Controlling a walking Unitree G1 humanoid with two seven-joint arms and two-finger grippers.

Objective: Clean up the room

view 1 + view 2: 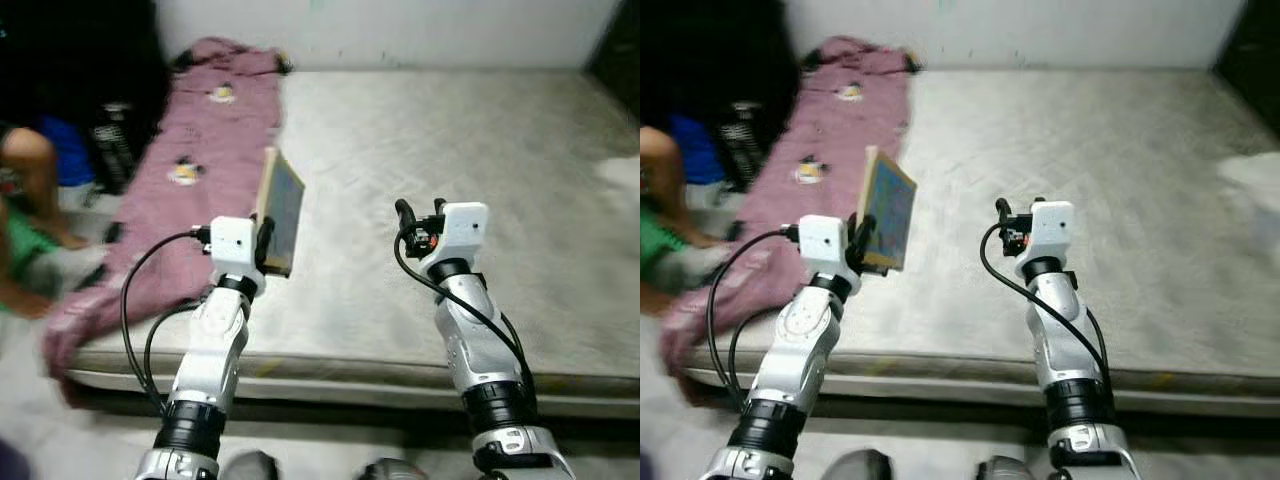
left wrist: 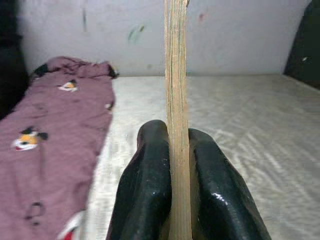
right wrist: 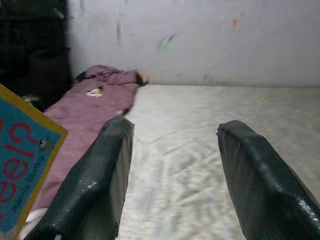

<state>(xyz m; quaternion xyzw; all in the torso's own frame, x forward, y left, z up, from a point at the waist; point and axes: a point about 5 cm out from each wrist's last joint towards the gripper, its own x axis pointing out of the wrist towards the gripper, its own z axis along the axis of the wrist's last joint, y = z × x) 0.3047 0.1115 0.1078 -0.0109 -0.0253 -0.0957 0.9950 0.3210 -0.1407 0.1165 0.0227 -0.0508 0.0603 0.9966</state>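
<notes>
Left tool (image 2: 178,165) is clamping the near side edge of a thin blue, yellow-bordered book (image 1: 282,212), holding it upright above the grey mattress (image 1: 480,160), its long axis rising. Right tool (image 3: 175,165), fingers apart, is hovering beside the book, over the mattress.

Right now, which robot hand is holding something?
The left end effector, shut on the thin book held upright above the mattress; the right end effector is open, holding nothing.

Two silver arms, each jointed with a black collar near the base and a white boxy wrist block. Black cables loop from each wrist block down along the forearm. The left gripper (image 2: 177,195) and right gripper (image 3: 175,185) have glossy black, rounded fingers.
</notes>
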